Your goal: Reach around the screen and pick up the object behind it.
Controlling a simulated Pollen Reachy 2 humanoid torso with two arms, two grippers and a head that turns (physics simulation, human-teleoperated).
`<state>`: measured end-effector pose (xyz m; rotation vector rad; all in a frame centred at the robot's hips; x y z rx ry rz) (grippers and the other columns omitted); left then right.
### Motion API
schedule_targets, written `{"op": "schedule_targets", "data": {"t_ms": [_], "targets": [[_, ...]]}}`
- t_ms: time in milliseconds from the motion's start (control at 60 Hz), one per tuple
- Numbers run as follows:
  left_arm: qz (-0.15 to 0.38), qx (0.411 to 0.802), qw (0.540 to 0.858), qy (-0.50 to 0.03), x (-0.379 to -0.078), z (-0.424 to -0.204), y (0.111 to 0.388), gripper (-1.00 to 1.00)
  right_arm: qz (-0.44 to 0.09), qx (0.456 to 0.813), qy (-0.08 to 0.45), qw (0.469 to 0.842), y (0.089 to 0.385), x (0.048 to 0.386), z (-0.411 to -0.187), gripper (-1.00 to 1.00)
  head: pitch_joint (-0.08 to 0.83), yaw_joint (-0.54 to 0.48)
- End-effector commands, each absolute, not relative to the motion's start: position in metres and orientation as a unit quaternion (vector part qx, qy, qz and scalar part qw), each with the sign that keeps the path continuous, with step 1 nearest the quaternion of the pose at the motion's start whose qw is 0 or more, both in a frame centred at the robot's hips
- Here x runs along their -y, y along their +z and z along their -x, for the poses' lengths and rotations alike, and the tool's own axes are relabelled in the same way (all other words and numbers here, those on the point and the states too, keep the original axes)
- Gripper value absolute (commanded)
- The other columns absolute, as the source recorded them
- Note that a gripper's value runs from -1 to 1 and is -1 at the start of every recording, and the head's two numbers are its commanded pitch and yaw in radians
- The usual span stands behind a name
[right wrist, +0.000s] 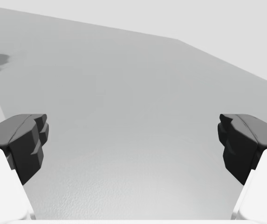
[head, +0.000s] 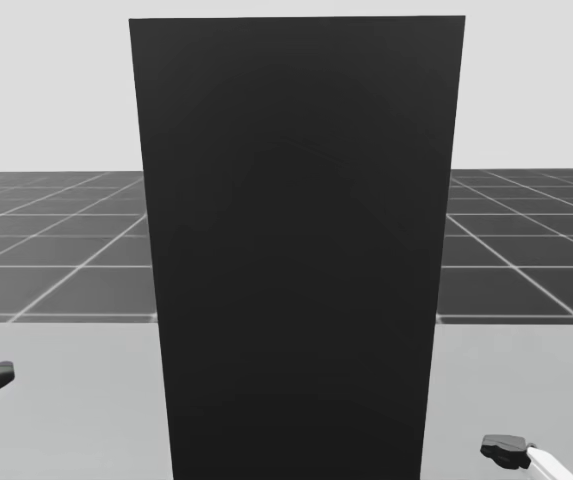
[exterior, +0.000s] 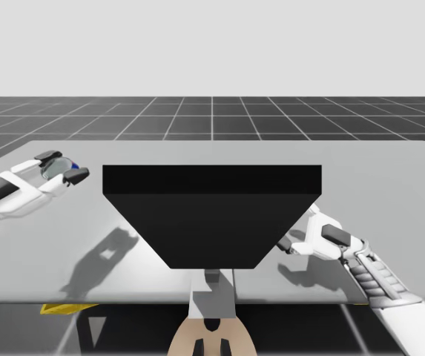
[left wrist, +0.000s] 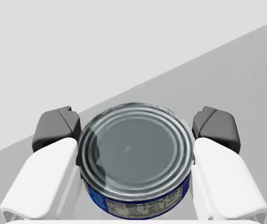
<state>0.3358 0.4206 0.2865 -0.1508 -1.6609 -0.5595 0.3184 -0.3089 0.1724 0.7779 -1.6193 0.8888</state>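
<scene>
A tall black screen [exterior: 212,211] stands upright in the middle of the grey table [exterior: 397,185]; in the head view the screen [head: 296,250] blocks what lies behind it. My left gripper [exterior: 64,167] is shut on a short metal can [exterior: 56,166] with a blue label, held above the table to the left of the screen. In the left wrist view the can [left wrist: 135,158] sits between both fingers of that gripper [left wrist: 136,131], lid facing the camera. My right gripper [exterior: 312,231] hovers open beside the screen's right edge; in its wrist view the gripper [right wrist: 133,140] has only bare table between its fingers.
My left arm's shadow [exterior: 101,259] falls on the table near the front left. A yellow object [exterior: 60,307] pokes out below the table's front edge. A dark tiled floor [exterior: 212,119] stretches beyond the table's far edge.
</scene>
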Motion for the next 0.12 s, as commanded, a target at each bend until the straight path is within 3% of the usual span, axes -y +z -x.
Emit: {"op": "schedule_targets", "data": {"t_ms": [17,117], "targets": [[0.045,0.765,0.585,-0.263,-0.408,-0.322,0.338,1.00,-0.327,0.680,0.374,0.539,0.171,0.309,-0.319,-1.00,0.125,0.02],[0.036,0.789,0.552,-0.266,-0.399,-0.310,0.370,1.00,-0.326,0.680,0.374,0.540,0.170,0.308,-0.320,-1.00,0.125,0.02]]}}
